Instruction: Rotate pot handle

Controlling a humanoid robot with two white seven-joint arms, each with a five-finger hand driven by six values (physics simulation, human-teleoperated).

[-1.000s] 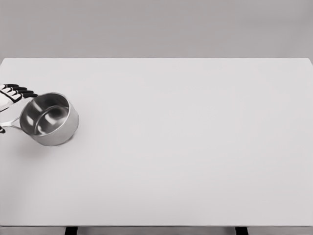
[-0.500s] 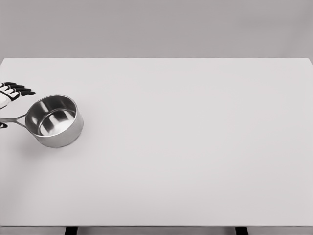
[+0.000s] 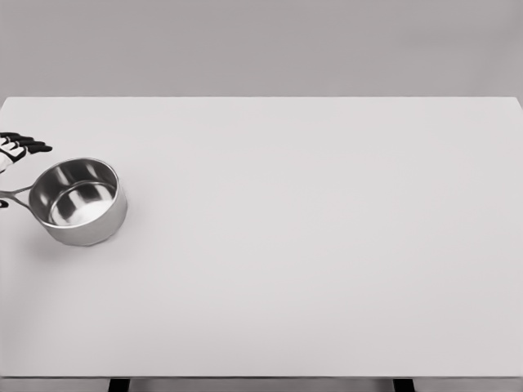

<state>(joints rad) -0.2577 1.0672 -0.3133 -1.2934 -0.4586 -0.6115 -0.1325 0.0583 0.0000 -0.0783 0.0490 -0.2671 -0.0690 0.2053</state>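
At the far left edge, just left of and above the pot, the left robot hand (image 3: 16,149) shows only as black-tipped fingers (image 3: 33,148) stretched out toward the right; the palm is cut off by the frame, and whether a thumb or lower finger pinches the handle (image 3: 15,193) I cannot tell, though a dark tip sits right at the handle's outer end. The fingers that show look extended rather than curled, so the grasp itself stays uncertain. The pot (image 3: 79,201) stands upright on the worktop (image 3: 310,245) near its left edge, its handle pointing left out of the frame. Since half a second ago the pot has slid a little to the left and the fingers have drawn back toward the frame edge with it; a second ago the pot looked tipped, and now it sits level. I judge this means the hand is dragging the handle end, so the turning is under way but the handle's direction has barely changed yet. The right arm is not in view
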